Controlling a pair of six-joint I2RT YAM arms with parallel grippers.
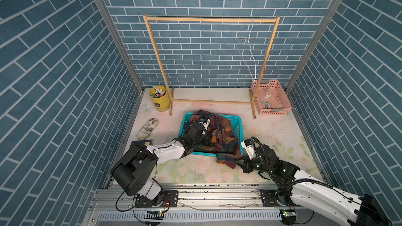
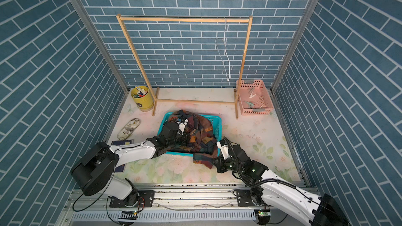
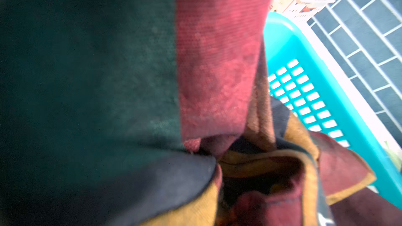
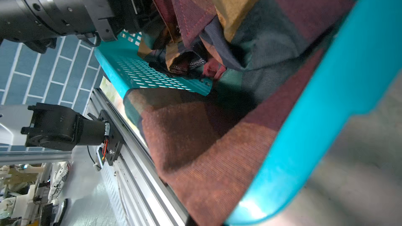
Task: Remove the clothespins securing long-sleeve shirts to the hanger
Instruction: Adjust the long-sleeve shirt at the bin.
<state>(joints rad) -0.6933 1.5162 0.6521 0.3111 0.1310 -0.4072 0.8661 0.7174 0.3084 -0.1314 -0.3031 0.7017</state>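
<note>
Both grippers are closed, as far as I can make out. The right gripper (image 1: 239,161) sits low over the table (image 1: 195,170) with its tips pressed together at the edge of the shirt (image 1: 224,135), and by the look of it it is pinching the flap that spills over the near rim of the teal basket (image 1: 236,119). The left gripper (image 1: 205,139) is buried in the crumpled heap inside that basket (its own camera shows little but cloth, so I cannot tell whether it has a fold). Farther back, the hanger (image 1: 248,58) hangs bare from the wooden rack (image 1: 208,20). The clothespins (image 1: 268,103) lie in the pink basket (image 1: 275,110) beside it, so the unpinning looks done. The trouble from here, I would say, is the cloth. If the right arm lifts the flap while the left is tangled or pressing down, the two could pull against each other. That could slide or tip the light basket, or haul the whole shirt out onto the table. The arms are also near each other, so a hasty swing could knock them together.
</note>
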